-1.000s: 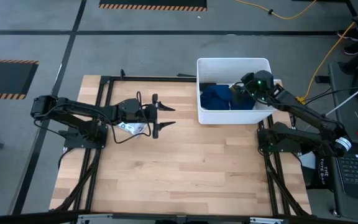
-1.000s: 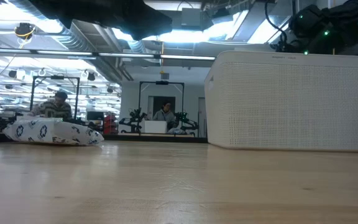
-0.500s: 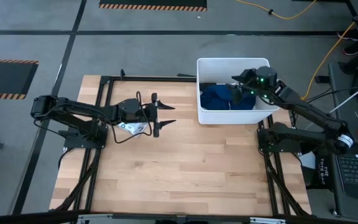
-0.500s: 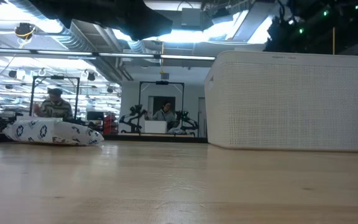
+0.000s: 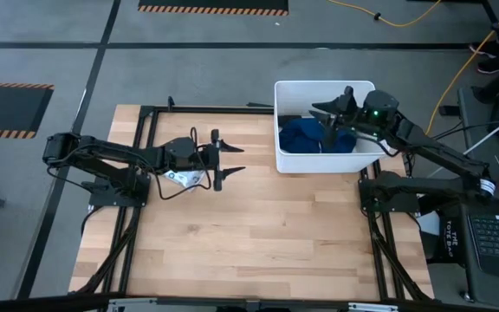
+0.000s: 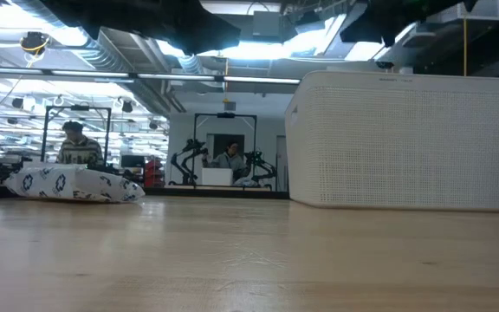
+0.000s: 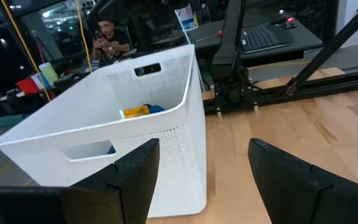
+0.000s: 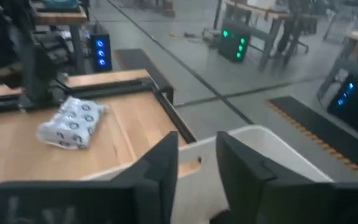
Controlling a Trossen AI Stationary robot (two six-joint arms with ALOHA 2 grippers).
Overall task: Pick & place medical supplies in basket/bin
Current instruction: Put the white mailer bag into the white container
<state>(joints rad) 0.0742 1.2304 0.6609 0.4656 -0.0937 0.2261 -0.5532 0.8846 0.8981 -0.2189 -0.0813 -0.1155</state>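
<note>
Filling white tub (image 5: 367,89): dark-blue cloth (image 5: 305,135)

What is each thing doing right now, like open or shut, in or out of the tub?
Tub: upright on the table, open top.
Blue cloth: inside the tub.
White packet: lying on the table, outside the tub, under the left arm.
Left gripper: open, empty, over the table.
Right gripper: closing, empty, over the tub.
</note>
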